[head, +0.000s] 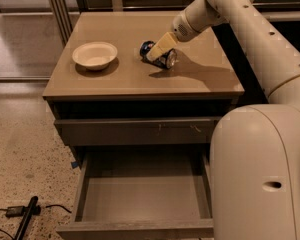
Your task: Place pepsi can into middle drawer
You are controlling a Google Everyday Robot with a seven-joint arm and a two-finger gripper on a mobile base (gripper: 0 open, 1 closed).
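The pepsi can [168, 59] lies on its side on the cabinet top [140, 79], right of centre. My gripper [156, 54] reaches down from the upper right and sits right over the middle of the can, which shows on both sides of it. The can rests on the top. The middle drawer [140, 191] is pulled open at the bottom front, and its floor is bare.
A white bowl [94, 55] stands on the cabinet top to the left of the can. A shut grey drawer front [140, 130] with pale scuffs sits above the open drawer. My arm's large body [260, 174] fills the lower right. A black cable and plug [20, 214] lie on the floor at left.
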